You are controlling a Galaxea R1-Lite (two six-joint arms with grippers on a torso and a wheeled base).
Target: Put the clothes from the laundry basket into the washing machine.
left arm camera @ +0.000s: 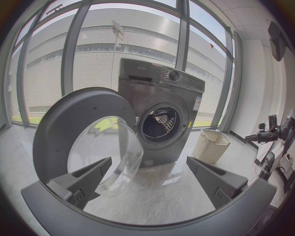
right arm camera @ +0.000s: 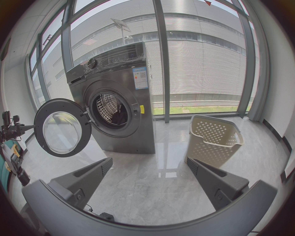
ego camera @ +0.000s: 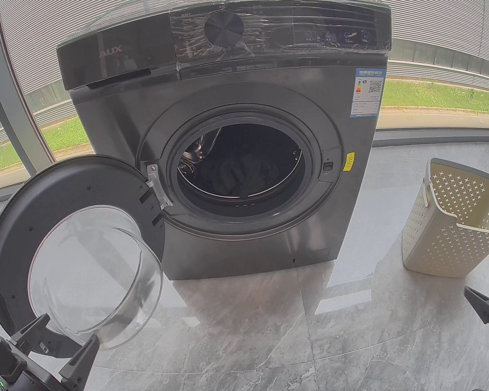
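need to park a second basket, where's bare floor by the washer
Widest bare floor lies in front of the washing machine, between the open door and the laundry basket. Crowded on the left, where the door hangs near the left gripper.

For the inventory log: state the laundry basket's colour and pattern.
Laundry basket: cream, with cross-shaped holes; head view shows it best.

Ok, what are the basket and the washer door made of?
Basket: cream, matte, probably moulded plastic, given its perforated walls and cut-out handles. Door: dark grey matte rim, plastic or painted metal; its bulging window is clear and glossy, glass or clear plastic, the floor showing through.
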